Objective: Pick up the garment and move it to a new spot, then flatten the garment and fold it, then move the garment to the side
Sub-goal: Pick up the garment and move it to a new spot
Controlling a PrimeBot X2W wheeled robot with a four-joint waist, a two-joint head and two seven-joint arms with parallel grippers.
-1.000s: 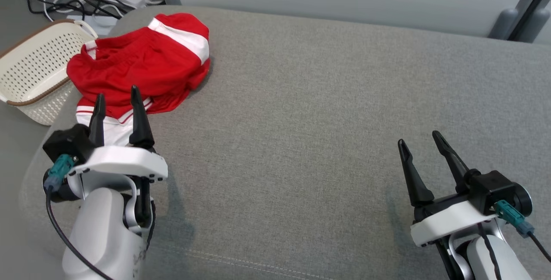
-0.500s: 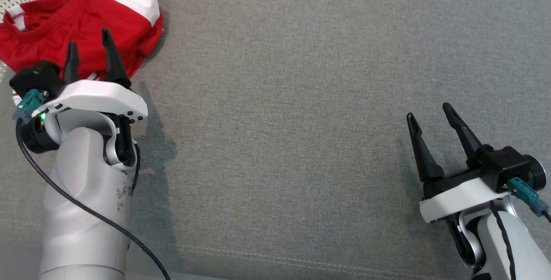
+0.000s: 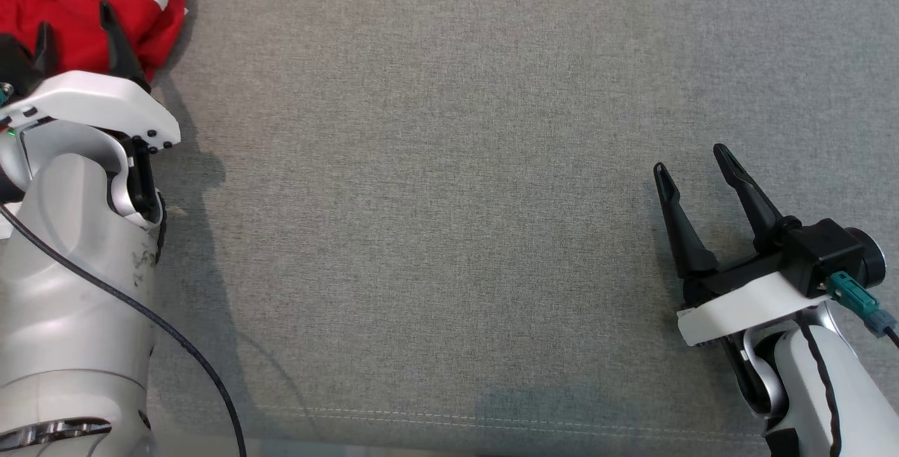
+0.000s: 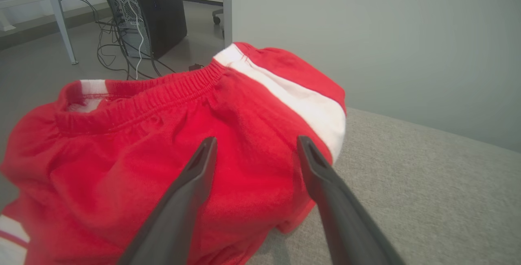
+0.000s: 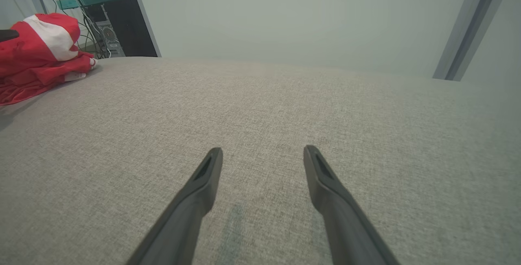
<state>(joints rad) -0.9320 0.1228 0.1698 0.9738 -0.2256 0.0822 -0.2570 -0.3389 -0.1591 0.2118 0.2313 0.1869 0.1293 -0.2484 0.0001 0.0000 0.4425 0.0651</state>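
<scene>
The left tool gapes wide over the red garment (white-striped, seemingly shorts); the right tool, equally wide, holds nothing.

The left gripper bore two long, tapering black fingers on a curved white plastic plate dotted with small dark screws along its edge. Below it, the rounded, pale silver-grey forearm shell showed dark scuff marks near its upper rim, and a thin black cable trailed across it. The right gripper had the same black fingers and white plate, plus a boxy black camera housing ending in a round barrel, a teal plug with a dark lead, and a black cable along its pale forearm. Seen close in the wrist views, each finger was dark grey.
</scene>
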